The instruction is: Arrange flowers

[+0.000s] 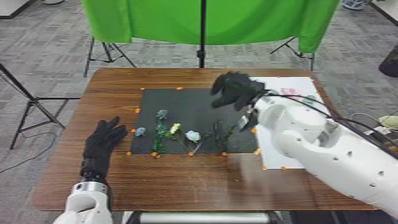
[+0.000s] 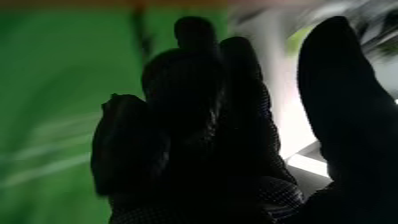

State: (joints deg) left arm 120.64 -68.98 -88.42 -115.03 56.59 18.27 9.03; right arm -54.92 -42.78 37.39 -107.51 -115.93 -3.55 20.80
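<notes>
The right robot hand [image 1: 237,91] is held above the black mat [image 1: 190,104], the left robot hand [image 1: 103,139] beside it, both loosely open and empty.

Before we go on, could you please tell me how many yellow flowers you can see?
1: the yellow flower lies on the dark mat, between the leafy green stem and the pale flower. The right arm may hide others.

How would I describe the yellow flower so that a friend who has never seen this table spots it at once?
On the brown wooden table, find the dark mat. On its half nearer the robot, left of centre, the yellow flower sits between a leafy green stem and a whitish flower. Its pale yellow sets it apart from both.
</notes>
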